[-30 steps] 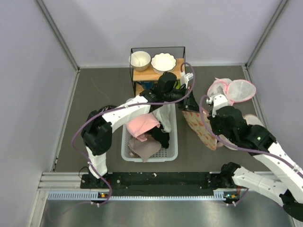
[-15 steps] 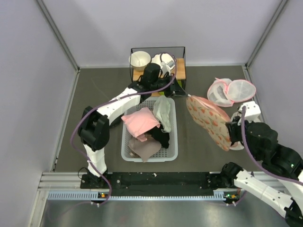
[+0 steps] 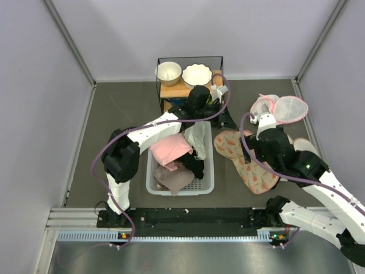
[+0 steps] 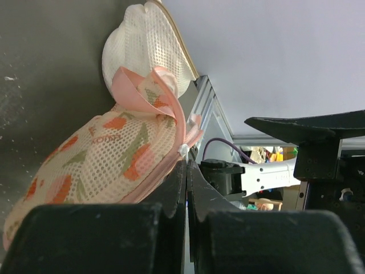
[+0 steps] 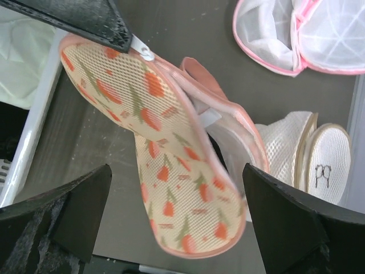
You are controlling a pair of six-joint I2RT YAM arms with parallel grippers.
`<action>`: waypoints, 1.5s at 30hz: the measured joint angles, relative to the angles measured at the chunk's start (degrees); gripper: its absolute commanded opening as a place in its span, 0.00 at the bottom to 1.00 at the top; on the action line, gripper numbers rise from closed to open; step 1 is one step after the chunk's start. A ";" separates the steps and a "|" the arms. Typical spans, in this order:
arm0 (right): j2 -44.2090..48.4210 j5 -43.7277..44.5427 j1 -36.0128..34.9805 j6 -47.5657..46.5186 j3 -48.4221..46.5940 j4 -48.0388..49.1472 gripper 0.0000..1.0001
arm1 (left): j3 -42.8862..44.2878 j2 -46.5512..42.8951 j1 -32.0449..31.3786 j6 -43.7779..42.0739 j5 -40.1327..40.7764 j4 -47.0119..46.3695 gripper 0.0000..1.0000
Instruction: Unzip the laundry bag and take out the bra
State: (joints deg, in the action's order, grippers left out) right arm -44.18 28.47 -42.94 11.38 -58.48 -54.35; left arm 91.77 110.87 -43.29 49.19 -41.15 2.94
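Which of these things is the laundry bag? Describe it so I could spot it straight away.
Find the white basket of clothes mid-table; the bag lies just right of it, with the left claw pinching its far end. It is the cream oval printed with orange flowers and edged in pink, unlike the plain white mesh domes beyond it.

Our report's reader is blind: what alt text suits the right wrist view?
A floral mesh laundry bag is held by its zipper pull in the left pincer at top left. The open right pincer frames it; white mesh domes lie at top right.
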 measured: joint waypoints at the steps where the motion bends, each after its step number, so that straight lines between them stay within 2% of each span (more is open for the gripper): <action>1: -0.59 -0.22 0.00 -0.50 0.00 0.61 0.99 | 0.00 0.00 0.04 -0.02 -0.02 -0.15 0.00; 6: -5.20 -2.99 1.25 -4.79 -0.15 3.96 0.99 | 0.00 0.00 0.46 -0.07 -0.24 -0.52 0.00; 14: -11.87 -17.51 14.47 -9.94 -1.27 8.39 0.97 | -0.04 0.00 0.50 -1.25 -0.76 -0.72 0.00; 17: -15.04 -20.85 16.28 -11.61 -1.97 10.67 0.88 | 0.09 0.00 0.55 -2.16 -1.77 -0.46 0.00; 18: -16.24 -21.75 16.63 -11.98 -1.99 11.52 0.79 | 0.33 0.04 0.57 -2.49 -2.10 -0.04 0.00; 19: -17.33 -22.77 16.87 -12.37 -1.99 12.15 0.77 | 0.63 0.07 0.57 -2.71 -2.47 0.31 0.00; 23: -20.06 -25.57 18.36 -12.72 -1.99 13.68 0.52 | 1.38 0.09 0.68 -3.13 -3.06 0.59 0.00; 25: -20.24 -26.49 18.80 -12.39 -1.97 14.25 0.48 | 1.77 0.28 0.70 -3.30 -3.26 0.81 0.00; 27: -19.80 -27.15 18.95 -11.76 -1.79 14.80 0.27 | 2.45 0.57 0.87 -3.48 -3.56 1.16 0.00; 28: -19.04 -27.32 18.97 -11.17 -1.03 15.54 0.08 | 2.69 0.68 0.96 -3.52 -3.76 1.33 0.00; 29: -18.27 -27.45 18.99 -11.15 -0.35 15.78 0.00 | 2.78 0.76 1.05 -3.58 -4.02 1.38 0.00; 37: -9.38 -30.05 19.08 -7.85 4.61 16.94 0.00 | 4.17 1.20 1.97 -5.27 -6.60 3.96 0.00; 45: 1.57 -29.62 19.10 -4.17 8.04 17.29 0.00 | 2.73 1.09 8.59 -5.73 -10.91 4.61 0.00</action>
State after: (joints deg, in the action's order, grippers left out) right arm -42.61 -1.15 -23.83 7.20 -50.43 -37.06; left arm 94.50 111.96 -34.70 43.46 -52.05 7.55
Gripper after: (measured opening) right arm 0.029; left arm 0.009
